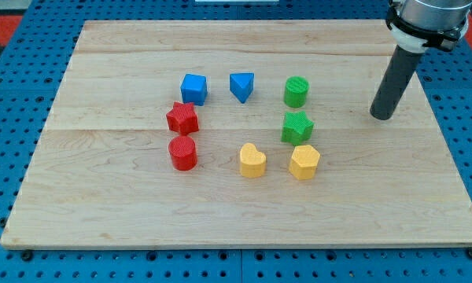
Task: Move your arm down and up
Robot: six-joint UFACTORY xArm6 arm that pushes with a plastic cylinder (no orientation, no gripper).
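At the upper right of the frame, my tip [383, 116] rests on the wooden surface [102, 196], well apart from every block and to the right of the green cylinder [296, 91] and the green star [296, 126]. There are no jaws on this arm, only the straight dark rod, so nothing is gripped or held. The task names no block; its only thing is the arm itself, which stands clear of the ring of pieces. That ring runs from the blue cube [193, 89] and the blue triangular block [241, 86] at the top, down the left through the red star [182, 119] and the red cylinder [183, 152], to the yellow heart [252, 160] and the yellow hexagonal block [304, 162] at the bottom. How far the down-and-up motion has gone cannot be judged from one moment; I would guess that most or all of it is left, and open wood lies below the tip toward the frame's lower right. No container is in view, so nothing sits inside anything.
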